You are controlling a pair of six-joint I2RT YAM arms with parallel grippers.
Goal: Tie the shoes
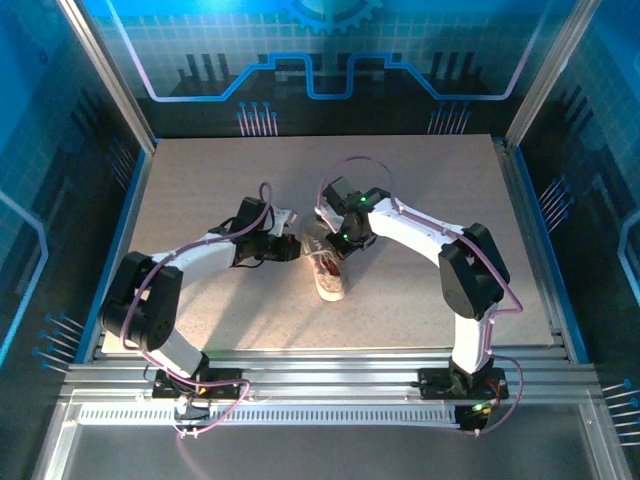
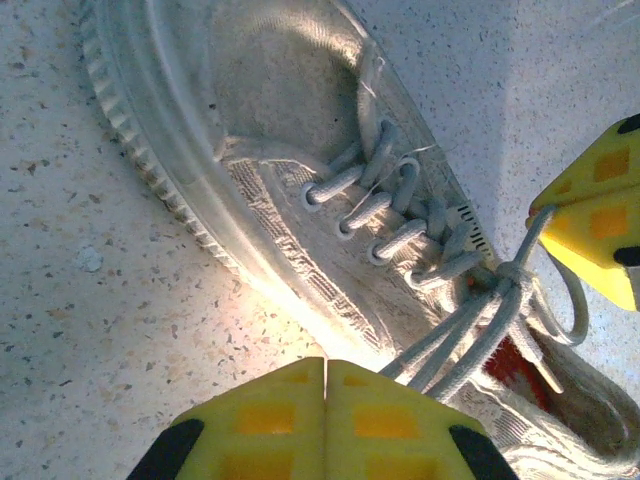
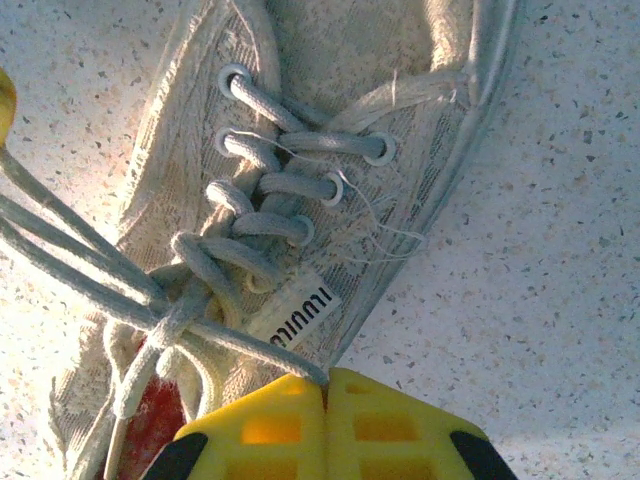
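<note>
Left tool and right tool — both clamped on the sneaker by its taut laces.

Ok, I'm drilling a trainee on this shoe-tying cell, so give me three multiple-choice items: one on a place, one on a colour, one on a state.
1. Where is the sneaker?
A. in the far left corner
B. mid-way across the table, between the left gripper and the right gripper
C. against the right wall

2. The patch inside the sneaker is:
A. red
B. green
C. black

3. The right gripper is:
A. open above the toe
B. shut on nothing
C. shut on a lace

Key: B, the top view shows it flanked by both grippers; A, red shows at the shoe's opening; C, the lace runs into the closed yellow fingers.
</note>
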